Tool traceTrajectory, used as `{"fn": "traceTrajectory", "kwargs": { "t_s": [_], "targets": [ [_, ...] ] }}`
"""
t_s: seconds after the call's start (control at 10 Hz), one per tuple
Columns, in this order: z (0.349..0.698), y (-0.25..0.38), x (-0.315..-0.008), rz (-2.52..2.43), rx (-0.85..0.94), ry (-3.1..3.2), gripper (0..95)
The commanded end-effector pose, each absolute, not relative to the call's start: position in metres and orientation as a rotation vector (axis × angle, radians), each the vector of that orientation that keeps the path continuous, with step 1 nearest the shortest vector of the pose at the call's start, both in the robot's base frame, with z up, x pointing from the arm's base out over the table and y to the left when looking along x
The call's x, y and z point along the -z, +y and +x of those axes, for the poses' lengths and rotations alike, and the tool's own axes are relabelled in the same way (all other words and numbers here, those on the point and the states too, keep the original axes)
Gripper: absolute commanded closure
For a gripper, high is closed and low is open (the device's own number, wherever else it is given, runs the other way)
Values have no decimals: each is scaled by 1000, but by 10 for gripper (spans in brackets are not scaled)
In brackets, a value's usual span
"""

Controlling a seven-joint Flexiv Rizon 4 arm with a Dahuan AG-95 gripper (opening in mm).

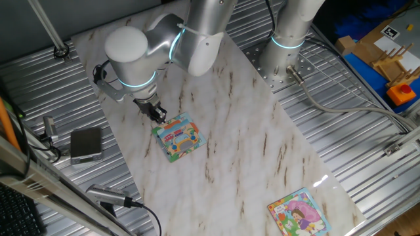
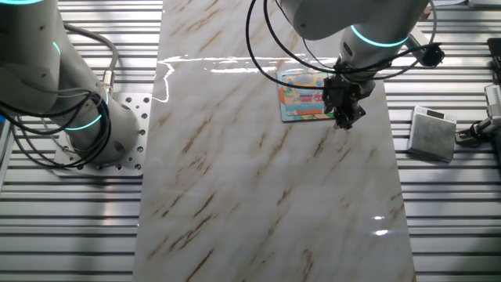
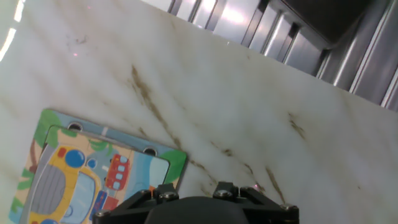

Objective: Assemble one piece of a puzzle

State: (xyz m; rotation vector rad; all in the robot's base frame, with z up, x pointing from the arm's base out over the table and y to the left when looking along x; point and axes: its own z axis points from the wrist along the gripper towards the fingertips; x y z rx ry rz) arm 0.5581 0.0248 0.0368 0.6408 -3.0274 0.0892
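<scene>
The puzzle [image 1: 178, 136] is a small square board with a teal, green and orange border and a yellow bus picture. It lies on the marble slab and also shows in the other fixed view [image 2: 304, 95] and in the hand view [image 3: 93, 168]. My gripper [image 1: 158, 117] points down just off the puzzle's left corner, close above the slab. In the other fixed view the gripper [image 2: 345, 117] is at the board's right edge. Its fingers look close together, but their tips are too dark and small to read. The hand view also shows the gripper's black body [image 3: 199, 208]. The piece is not visible.
A second square puzzle with a pink-dressed girl [image 1: 298, 213] lies at the slab's near right corner. A grey box [image 1: 86, 144] sits on the ribbed metal left of the slab [image 2: 433, 133]. A second arm's base [image 1: 282, 59] stands at the back. Cardboard and orange items [image 1: 394, 59] are far right.
</scene>
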Motion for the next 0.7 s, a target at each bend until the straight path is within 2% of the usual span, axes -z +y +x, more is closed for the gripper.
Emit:
{"fn": "traceTrajectory", "kwargs": {
  "t_s": [0.1,0.7],
  "targets": [
    [559,25,-37,641,-83,-3025,570],
    [562,19,-29,639,-82,-3023,570]
  ]
}}
